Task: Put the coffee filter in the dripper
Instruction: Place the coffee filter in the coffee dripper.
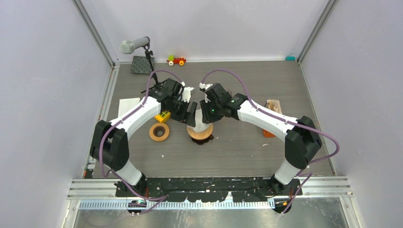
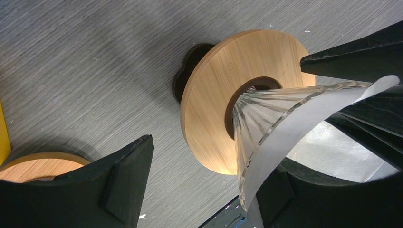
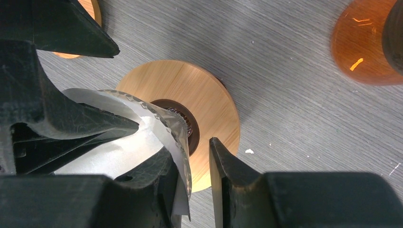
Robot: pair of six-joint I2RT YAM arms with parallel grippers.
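Observation:
The dripper (image 1: 199, 129) is a ribbed glass cone (image 2: 256, 118) on a round wooden base (image 2: 214, 95) in the middle of the table. The white paper coffee filter (image 2: 328, 147) lies inside the cone, its edge along the rim. My left gripper (image 1: 190, 116) is open at the dripper's left, one finger (image 2: 285, 199) inside against the paper, the other (image 2: 123, 180) well outside. My right gripper (image 1: 204, 114) is open at the right rim (image 3: 190, 152), one finger (image 3: 152, 180) inside on the filter (image 3: 119, 156), the other (image 3: 223, 171) just outside the glass (image 3: 176, 128).
A wooden ring (image 1: 159, 131) and a yellow block (image 1: 163, 116) lie left of the dripper. An orange cup (image 1: 268, 133) and a brown holder (image 1: 274, 105) sit to the right. White paper (image 1: 127, 105), a microphone (image 1: 134, 45) and a toy car (image 1: 176, 60) are farther back.

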